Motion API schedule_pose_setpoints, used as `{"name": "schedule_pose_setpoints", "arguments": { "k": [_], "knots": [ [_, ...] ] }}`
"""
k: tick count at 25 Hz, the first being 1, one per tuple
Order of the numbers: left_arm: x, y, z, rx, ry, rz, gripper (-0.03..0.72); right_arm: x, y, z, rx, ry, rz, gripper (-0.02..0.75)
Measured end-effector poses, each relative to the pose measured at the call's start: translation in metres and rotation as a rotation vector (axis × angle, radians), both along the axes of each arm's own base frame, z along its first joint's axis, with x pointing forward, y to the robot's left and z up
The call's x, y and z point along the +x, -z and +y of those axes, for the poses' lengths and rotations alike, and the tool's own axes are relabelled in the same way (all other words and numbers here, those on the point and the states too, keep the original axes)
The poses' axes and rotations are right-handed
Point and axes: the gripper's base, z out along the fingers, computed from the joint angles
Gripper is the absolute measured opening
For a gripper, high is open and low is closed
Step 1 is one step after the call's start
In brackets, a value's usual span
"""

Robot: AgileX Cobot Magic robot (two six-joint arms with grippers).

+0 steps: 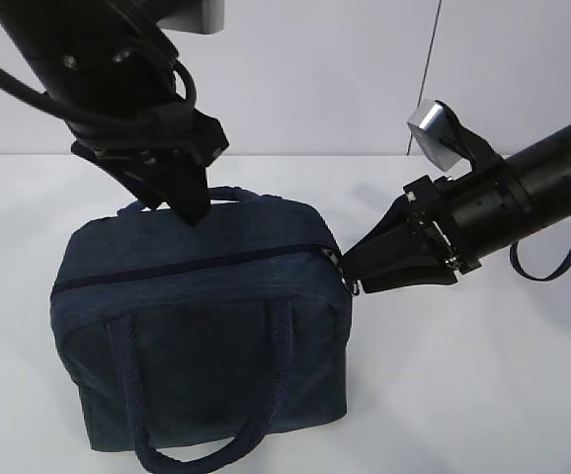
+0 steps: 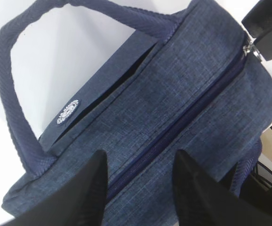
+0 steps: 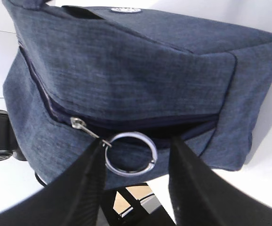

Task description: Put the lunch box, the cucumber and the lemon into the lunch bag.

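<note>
- Plainly a soft thing: lunch bag (image 1: 206,336) of dark navy woven cloth, boxy but likely to sag and slide under any push; probably light, judging from the slack sides.
- Standing upright on the white table (image 1: 483,375), left of middle in the exterior view, front handle (image 1: 127,395) hanging down the near face.
- Long axis running left to right across that view; zipper (image 1: 187,267) laid along it over the top, apparently closed end to end, slider at the right-hand end.
- Silver ring pull (image 3: 126,173) hanging off that end, facing the right arm; the one stiff, small part, and likely the best place to take hold for opening.
- Right gripper (image 3: 137,143) level with the ring, claw apart, ring sitting between the two fingers and touching or nearly touching one of them; not clamped on it.
- Left gripper (image 2: 141,157) down at the bag's top toward the other end, claw apart, one finger on each side of the zipper line; pressing or just above the cloth, cannot tell which.
- Probably needed there as a brace, since soft cloth would otherwise drag along with the pull.
- No lunch box, cucumber or lemon in any view.
</note>
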Motion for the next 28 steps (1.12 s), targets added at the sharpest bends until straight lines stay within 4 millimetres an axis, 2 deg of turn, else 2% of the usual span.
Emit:
{"name": "schedule_pose_setpoints", "arguments": {
  "k": [7, 14, 28],
  "knots": [
    [0.0, 0.0, 0.0, -0.001, -0.001, 0.001, 0.325, 0.001, 0.001, 0.001, 0.015, 0.0, -0.014, 0.319],
    [0.0, 0.0, 0.0, -0.002, -0.002, 0.002, 0.325, 0.006, 0.018, 0.002, 0.025, 0.006, 0.026, 0.319],
    [0.0, 0.001, 0.0, -0.001, -0.003, 0.004, 0.325, 0.008, 0.017, 0.003, 0.055, 0.009, -0.006, 0.319]
  ]
}}
